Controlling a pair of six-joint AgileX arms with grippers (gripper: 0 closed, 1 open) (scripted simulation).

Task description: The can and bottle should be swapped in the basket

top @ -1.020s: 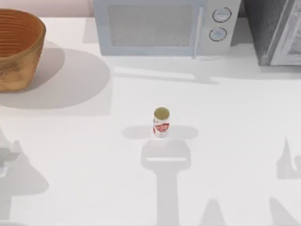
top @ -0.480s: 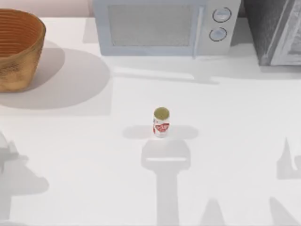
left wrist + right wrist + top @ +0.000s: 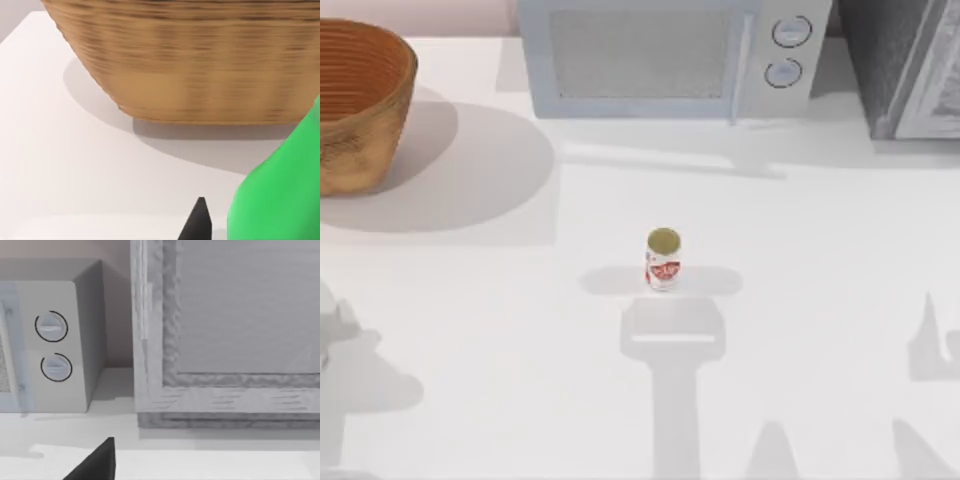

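The can (image 3: pixel 663 259), white with red markings and a dull gold top, stands upright mid-table. The orange-brown wicker basket (image 3: pixel 360 100) sits at the table's back left corner. In the left wrist view its mottled outer wall (image 3: pixel 200 65) rises close ahead. A bright green rounded thing (image 3: pixel 280 195), apparently the bottle, sits right beside my left gripper (image 3: pixel 200 222), low over the table by the basket. A dark part of my right gripper (image 3: pixel 97 465) shows in the right wrist view, facing the microwave and a grey box.
A pale grey microwave (image 3: pixel 670 55) stands along the back edge, with its two dials (image 3: pixel 52 345) visible in the right wrist view. A grey textured box (image 3: pixel 910 65) fills the back right corner. Arm shadows lie across the white table's front.
The shadow at the table's left edge has shifted slightly further left. The can and basket have not moved.
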